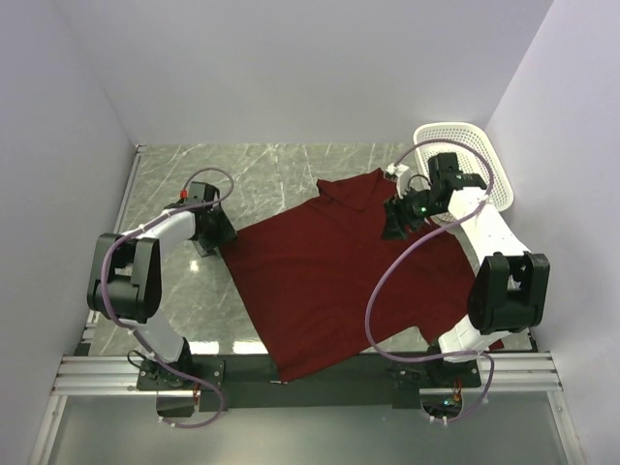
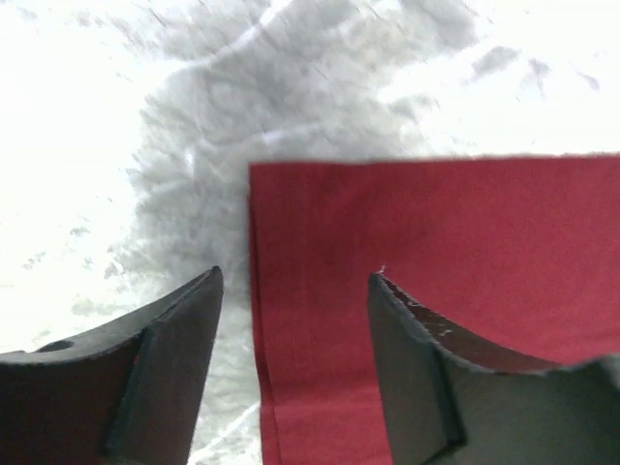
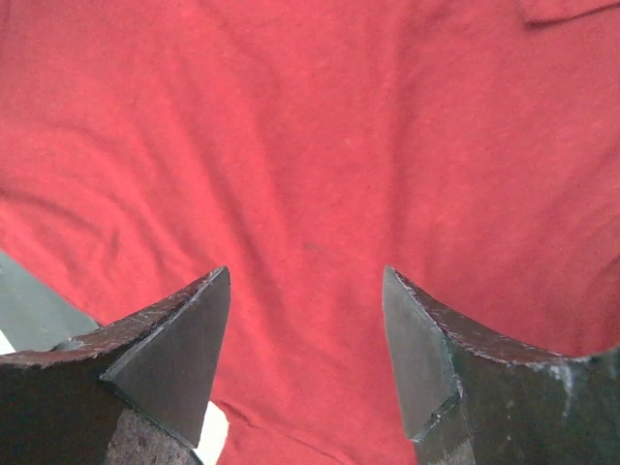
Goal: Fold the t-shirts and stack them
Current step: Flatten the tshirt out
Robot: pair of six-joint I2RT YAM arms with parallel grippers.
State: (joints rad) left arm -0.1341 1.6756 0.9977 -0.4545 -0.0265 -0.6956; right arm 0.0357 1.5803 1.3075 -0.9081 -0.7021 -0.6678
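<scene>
- Grey-green marble-patterned table (image 1: 281, 170), enclosed on three sides by plain white walls (image 1: 291, 68).
- Dark red t-shirt (image 1: 329, 281), spread flat across the middle and right of the table, turned askew to the table's edges.
- Long axis of the shirt: from the collar (image 1: 351, 189) at the right down to the hem at the left, slanting toward the near side at the hem end. Neck pointing away from the arm bases, toward the far right corner.
- Near left corner of the hem reaching over the dark strip at the table's near edge.
- White perforated basket (image 1: 450, 131), standing in the far right corner, just beyond the collar end of the shirt and apart from it.
- Left gripper (image 1: 219, 238), placed at the far left corner of the shirt.
- Same left gripper in the left wrist view (image 2: 295, 310): jaws spread, straddling the straight hem edge of the shirt (image 2: 436, 252); one finger (image 2: 165, 339) over bare table, the other (image 2: 417, 349) over cloth. Nothing pinched.
- Right gripper (image 1: 395, 225), poised over the shirt near the collar.
- Same right gripper in the right wrist view (image 3: 305, 310): jaws spread, well above smooth red cloth (image 3: 310, 145) filling nearly the whole view. Nothing pinched.
</scene>
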